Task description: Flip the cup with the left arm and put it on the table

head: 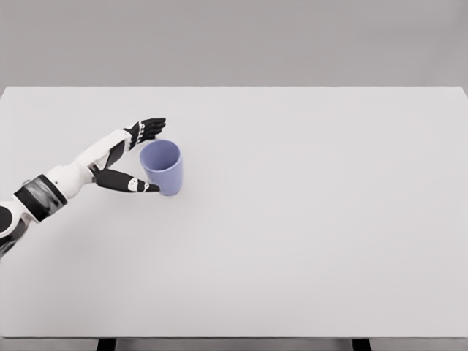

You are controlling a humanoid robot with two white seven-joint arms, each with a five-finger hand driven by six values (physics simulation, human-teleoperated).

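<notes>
you see a smooth matt blue cup (162, 166), plastic-looking, on a matt white table (307, 219); the left hand (135, 157) has glossy black fingers.

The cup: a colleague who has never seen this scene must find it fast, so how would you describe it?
Look at the wide white table and follow the white arm coming in from the lower left. Its left hand, fingers spread, brackets a small blue-purple cup standing with its opening up. It is the only coloured thing on the table.
</notes>
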